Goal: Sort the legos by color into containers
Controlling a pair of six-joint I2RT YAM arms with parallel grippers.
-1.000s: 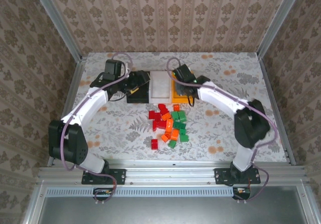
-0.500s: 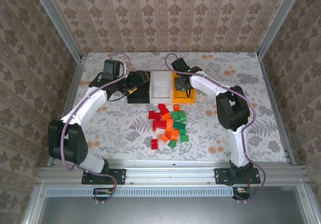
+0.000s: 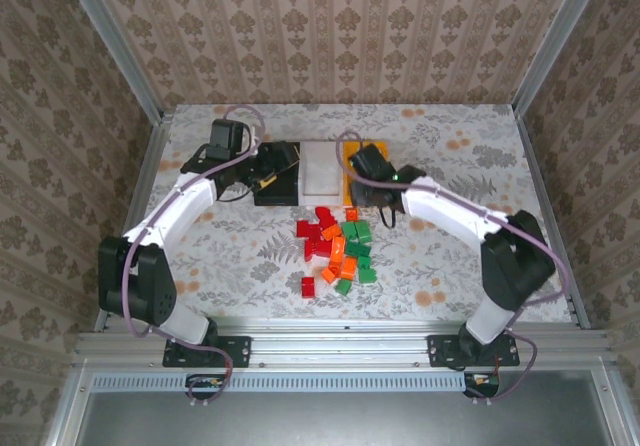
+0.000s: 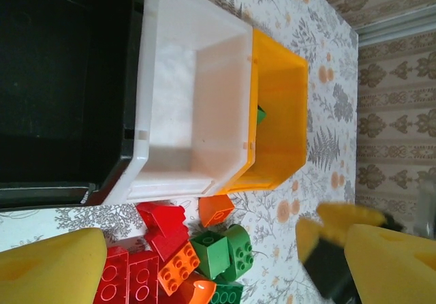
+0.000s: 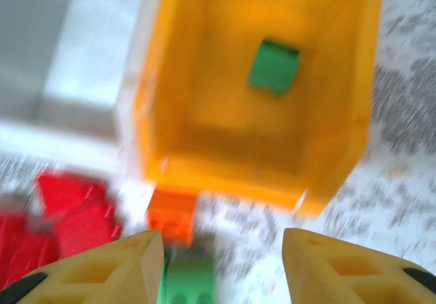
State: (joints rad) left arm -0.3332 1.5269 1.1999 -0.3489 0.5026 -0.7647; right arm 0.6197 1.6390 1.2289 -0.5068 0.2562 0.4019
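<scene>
Three containers stand in a row at the back: a black bin (image 3: pixel 277 176), a white bin (image 3: pixel 320 169) and a yellow-orange bin (image 5: pixel 272 154). A single green lego (image 5: pixel 274 65) lies inside the yellow-orange bin (image 4: pixel 279 127). The loose legos (image 3: pixel 336 248), red, orange and green, are piled just in front of the bins. My right gripper (image 5: pixel 221 270) hangs open over the bin's near wall with nothing between its fingers, and an orange lego (image 5: pixel 172 217) lies below it. My left gripper (image 4: pixel 225 270) is wide open above the black bin's near side (image 3: pixel 268 178), holding nothing.
The white bin (image 4: pixel 197 93) and the black bin (image 4: pixel 61 79) look bare inside. Metal frame rails run along the table's left and right edges (image 3: pixel 140 196). Flowered tabletop lies free to the right of the pile (image 3: pixel 450 246) and to its left (image 3: pixel 220 256).
My right gripper has opened over the yellow-orange bin and drawn back toward the pile; a green lego now lies in that bin. The left arm has hardly moved.
</scene>
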